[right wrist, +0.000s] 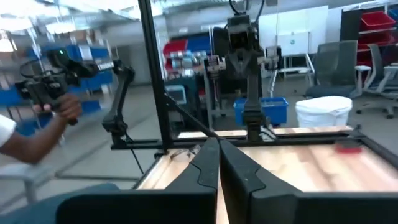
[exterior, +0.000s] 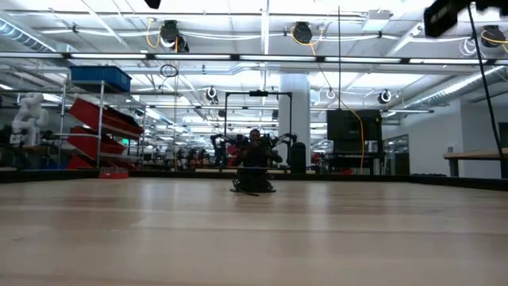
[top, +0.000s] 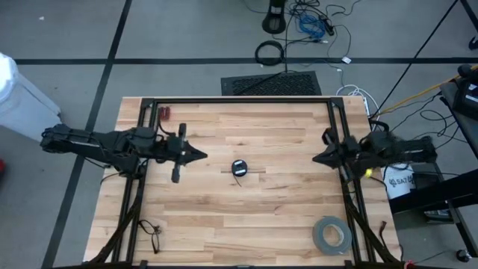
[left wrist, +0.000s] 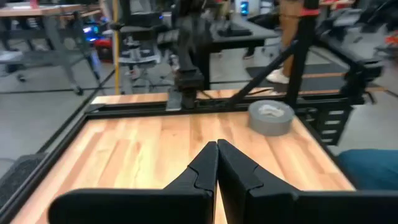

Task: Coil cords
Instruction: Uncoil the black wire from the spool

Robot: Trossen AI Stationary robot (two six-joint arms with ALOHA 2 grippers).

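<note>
cord: small round black bundle (top: 239,167) resting near the middle of the wooden surface (top: 246,217), one thin strand trailing off toward the near edge; seen in the low view as a low dark heap (exterior: 254,181) at mid-surface
left gripper: (top: 200,155) hovering to the left of the bundle, pointed toward it, well apart from it; jaws pressed together, nothing between them, as the left wrist view shows (left wrist: 217,147)
right gripper: (top: 317,158) off to the right side of the surface, pointed inward, farther from the bundle than the left one; jaws fully shut and empty, tips meeting in the right wrist view (right wrist: 218,144)
other things: grey tape roll (top: 331,234) at the near right corner; loose thin black wire (top: 151,229) near the near left corner; small red item (top: 164,112) at the far left; thick cable ring (top: 269,52) on the floor beyond the surface
person: a hand (right wrist: 65,107) holding a dark device, off the surface, in the right wrist view
step in hand: judged as either a pause with the cord already gathered in a bundle, or a standby with both arms clear; cannot tell which
task progress: bundle looks mostly coiled, with the stray strand not tucked in
next move: if more coiling is wanted, calls for one pair of jaws to open, come down over the bundle and pinch the loose strand while the other pins the coil
risk: thin cord likely to spring apart or slide on the smooth wood when nudged
</note>
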